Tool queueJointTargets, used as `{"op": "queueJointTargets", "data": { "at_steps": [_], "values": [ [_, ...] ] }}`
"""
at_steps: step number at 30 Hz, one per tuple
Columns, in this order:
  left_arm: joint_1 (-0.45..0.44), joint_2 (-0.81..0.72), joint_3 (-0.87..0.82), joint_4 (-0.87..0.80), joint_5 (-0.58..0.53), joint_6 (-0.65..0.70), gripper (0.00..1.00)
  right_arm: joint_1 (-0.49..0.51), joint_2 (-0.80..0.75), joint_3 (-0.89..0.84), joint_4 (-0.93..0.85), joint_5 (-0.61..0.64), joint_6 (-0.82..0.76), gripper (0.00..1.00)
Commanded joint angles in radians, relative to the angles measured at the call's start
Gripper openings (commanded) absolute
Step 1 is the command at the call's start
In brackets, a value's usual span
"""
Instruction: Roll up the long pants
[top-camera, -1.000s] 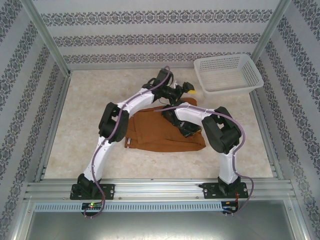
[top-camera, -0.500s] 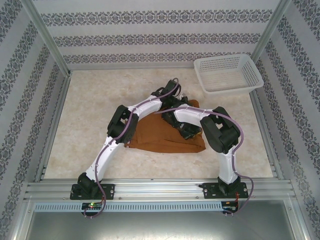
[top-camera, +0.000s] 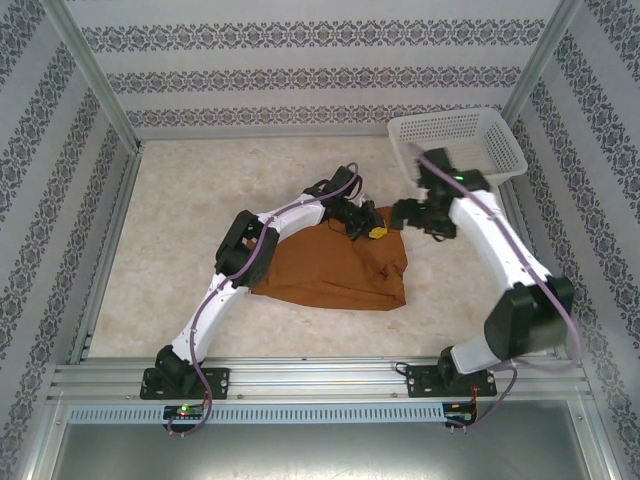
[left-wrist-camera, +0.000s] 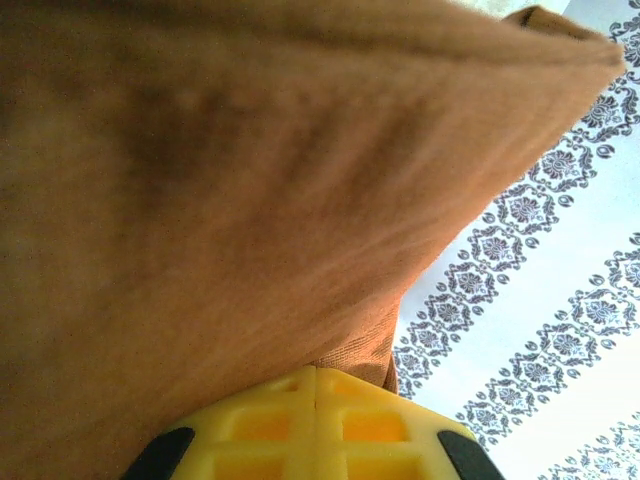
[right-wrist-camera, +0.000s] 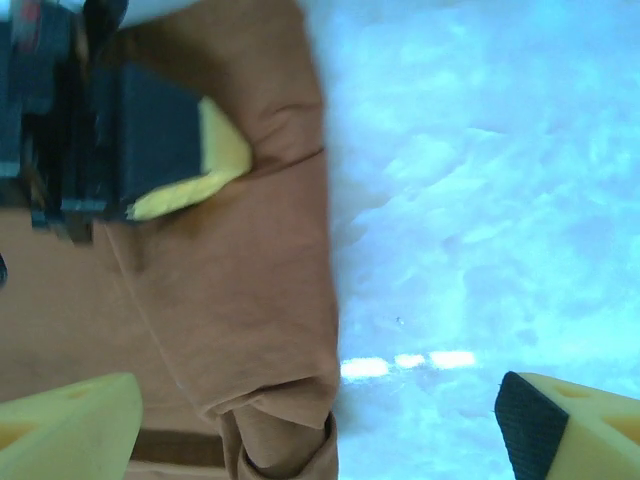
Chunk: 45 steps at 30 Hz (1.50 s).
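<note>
Left hand (left-wrist-camera: 315, 400) tight on long pants (top-camera: 330, 270)

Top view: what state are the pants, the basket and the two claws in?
Pants, folded flat on the table, far edge pinched.
Left gripper, shut on the pants.
Right gripper, open, holding nothing, beside the pants.
Basket, upright, at the far right corner.

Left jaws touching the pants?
Touching. Left wrist view: the left gripper has its jaws shut on the long pants, and the cloth runs straight into the closed pinch.
</note>
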Motion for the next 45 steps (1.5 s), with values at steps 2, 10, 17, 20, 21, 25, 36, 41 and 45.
{"op": "queueJointTargets", "data": {
  "at_steps": [2,10,17,20,21,25,36,41,45],
  "values": [
    [-0.012,0.010,0.011,-0.072,-0.010,0.030,0.00,-0.142,-0.015,-0.203,0.086,-0.321,0.030,0.92],
    [-0.003,0.012,0.026,-0.080,-0.012,0.028,0.00,-0.178,0.004,-0.545,0.457,-0.644,0.246,0.91],
    [-0.003,0.014,0.033,-0.075,-0.019,0.018,0.00,-0.165,0.023,-0.649,0.616,-0.705,0.328,0.91],
    [-0.002,0.015,0.033,-0.077,-0.019,0.018,0.00,-0.166,0.011,-0.644,0.631,-0.711,0.342,0.91],
    [-0.002,0.015,0.033,-0.078,-0.019,0.019,0.00,-0.169,0.006,-0.628,0.619,-0.709,0.339,0.91],
    [-0.002,0.015,0.037,-0.085,-0.022,0.020,0.00,-0.181,-0.040,-0.580,0.579,-0.697,0.343,0.92],
    [0.000,0.017,0.051,-0.092,-0.024,0.019,0.00,-0.292,-0.066,-0.556,0.456,-0.711,0.241,0.92],
    [0.001,0.018,0.063,-0.101,-0.024,0.020,0.00,-0.250,0.017,-0.628,0.583,-0.707,0.282,0.92],
    [0.000,0.021,0.071,-0.106,-0.029,0.019,0.00,-0.186,0.077,-0.648,0.664,-0.711,0.323,0.92]
  ]
}}
